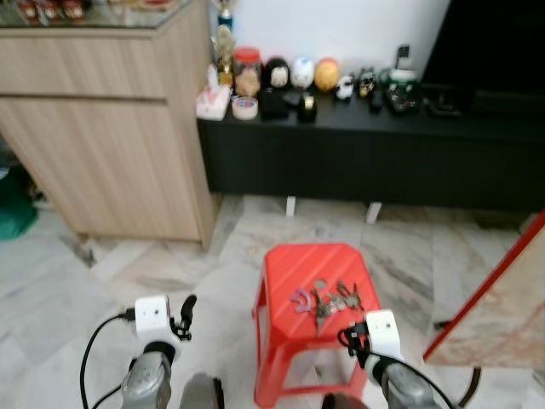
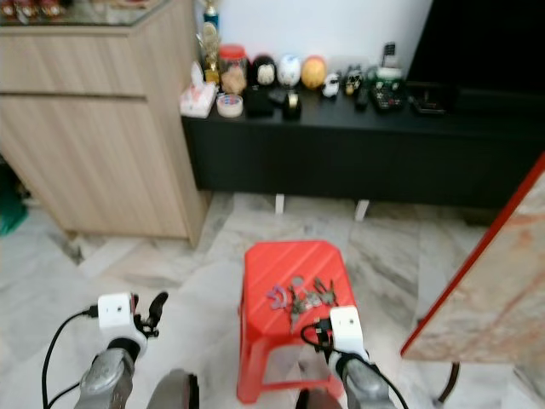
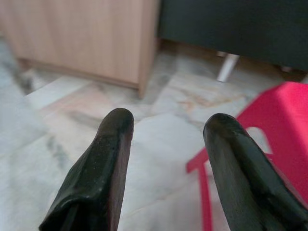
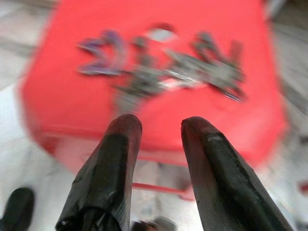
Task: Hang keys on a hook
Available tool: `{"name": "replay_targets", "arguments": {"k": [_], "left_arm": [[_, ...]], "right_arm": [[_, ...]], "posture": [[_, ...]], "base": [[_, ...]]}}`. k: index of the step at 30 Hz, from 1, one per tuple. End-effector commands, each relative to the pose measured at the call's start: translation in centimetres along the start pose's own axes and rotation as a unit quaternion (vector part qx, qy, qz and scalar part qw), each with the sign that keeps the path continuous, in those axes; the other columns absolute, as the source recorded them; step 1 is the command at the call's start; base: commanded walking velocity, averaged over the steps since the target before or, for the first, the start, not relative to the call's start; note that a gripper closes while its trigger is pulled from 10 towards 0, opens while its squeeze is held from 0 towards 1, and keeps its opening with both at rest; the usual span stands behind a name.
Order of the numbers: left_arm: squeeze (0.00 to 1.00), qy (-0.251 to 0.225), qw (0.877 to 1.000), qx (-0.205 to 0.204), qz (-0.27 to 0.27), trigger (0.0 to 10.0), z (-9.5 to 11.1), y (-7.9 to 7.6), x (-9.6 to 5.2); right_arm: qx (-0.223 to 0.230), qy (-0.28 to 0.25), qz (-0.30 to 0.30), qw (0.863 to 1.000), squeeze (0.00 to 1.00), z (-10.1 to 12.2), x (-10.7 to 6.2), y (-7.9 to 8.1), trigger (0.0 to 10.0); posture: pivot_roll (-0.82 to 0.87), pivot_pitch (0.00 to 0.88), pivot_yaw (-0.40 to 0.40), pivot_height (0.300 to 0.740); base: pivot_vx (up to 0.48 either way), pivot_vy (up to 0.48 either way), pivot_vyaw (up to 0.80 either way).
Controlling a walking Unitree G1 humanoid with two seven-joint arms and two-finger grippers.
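- Our right end effector [image 4: 159, 127] was open, just in front of the keys [image 1: 328, 300] on the red stool [image 1: 285, 264].
- Our left end effector [image 3: 166, 127] was open too.
- We might push the keys off.

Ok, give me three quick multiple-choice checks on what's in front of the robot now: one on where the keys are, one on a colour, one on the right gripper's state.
1. Where do the keys lie?
A. on the black cabinet
B. on top of the stool
C. on the floor

2. What colour is the stool?
A. red
B. blue
C. white

3. How is the right gripper?
A. shut on the keys
B. shut and empty
C. open, short of the keys

Answers:
1. B, the bunch rests on the stool's seat.
2. A, the plastic is red in both eye views.
3. C, the right wrist view shows its fingers apart with the keys beyond them.
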State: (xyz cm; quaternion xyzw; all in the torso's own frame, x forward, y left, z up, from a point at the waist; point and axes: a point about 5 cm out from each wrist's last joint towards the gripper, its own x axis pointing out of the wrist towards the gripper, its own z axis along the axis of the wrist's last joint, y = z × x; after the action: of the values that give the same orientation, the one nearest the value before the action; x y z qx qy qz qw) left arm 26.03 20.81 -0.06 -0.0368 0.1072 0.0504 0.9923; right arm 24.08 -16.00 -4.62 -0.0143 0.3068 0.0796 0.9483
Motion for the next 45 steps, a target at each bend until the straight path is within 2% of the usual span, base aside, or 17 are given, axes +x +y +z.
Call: {"name": "replay_targets", "arguments": {"k": [1, 6, 13, 16, 22, 27, 30, 39, 45], "left_arm": [[0.00, 0.004, 1.000, 0.003, 0.002, 10.0, -0.1, 0.3, -0.1], [0.00, 0.001, 1.000, 0.002, 0.001, 10.0, 0.1, 0.2, 0.0], [0.00, -0.006, 1.000, 0.000, -0.004, 10.0, 0.3, -0.1, 0.2], [0.00, -0.006, 1.000, 0.001, -0.007, 10.0, 0.3, -0.1, 0.2], [0.00, -0.006, 1.000, 0.002, -0.007, 10.0, 0.3, 0.1, 0.1], [0.00, -0.007, 1.000, 0.001, -0.006, 10.0, 0.3, 0.1, 0.1], [0.00, -0.011, 1.000, 0.000, -0.007, 10.0, 0.5, 0.0, 0.2], [0.00, -0.009, 1.000, -0.003, -0.011, 10.0, 0.5, -0.1, 0.3], [0.00, -0.009, 1.000, 0.000, -0.013, 10.0, 0.7, 0.0, 0.4]], "right_arm": [[0.006, -0.007, 0.002, 1.000, 0.00, 0.1, 0.0, 0.1, 10.0], [0.012, -0.014, 0.007, 1.000, 0.00, 0.3, 0.0, 0.3, 10.0], [0.021, -0.016, -0.016, 1.000, 0.00, 0.4, 0.0, -0.3, 10.0], [0.035, -0.017, -0.039, 0.998, 0.00, 0.5, 0.0, -0.9, 10.0], [0.097, -0.025, -0.085, 0.991, 0.00, 0.8, -0.1, -2.1, 10.0], [0.104, -0.028, -0.085, 0.991, 0.00, 1.0, 0.0, -2.0, 10.0], [0.127, -0.029, -0.077, 0.988, 0.00, 1.3, 0.3, -1.6, 10.0], [0.119, -0.037, -0.066, 0.990, 0.00, 2.0, 0.5, -1.3, 10.0], [0.116, -0.044, -0.063, 0.990, 0.00, 2.3, 0.7, -0.8, 10.0]], "posture": [[-0.03, 0.012, -0.055, 0.631], [-0.03, 0.013, -0.054, 0.631], [-0.03, 0.026, -0.058, 0.631], [-0.03, 0.033, -0.061, 0.631], [-0.03, 0.037, -0.064, 0.631], [-0.03, 0.036, -0.064, 0.631], [-0.03, 0.038, -0.064, 0.631], [-0.03, 0.040, -0.064, 0.631], [-0.02, 0.042, -0.062, 0.631]], "base": [[0.000, 0.000, 0.79], [0.000, 0.000, 0.79], [0.000, 0.000, 0.00], [0.000, 0.000, 0.00], [0.000, 0.000, 0.00], [0.000, 0.000, 0.00], [0.000, 0.000, 0.00], [0.000, 0.000, 0.00], [0.295, 0.000, 0.00]]}}
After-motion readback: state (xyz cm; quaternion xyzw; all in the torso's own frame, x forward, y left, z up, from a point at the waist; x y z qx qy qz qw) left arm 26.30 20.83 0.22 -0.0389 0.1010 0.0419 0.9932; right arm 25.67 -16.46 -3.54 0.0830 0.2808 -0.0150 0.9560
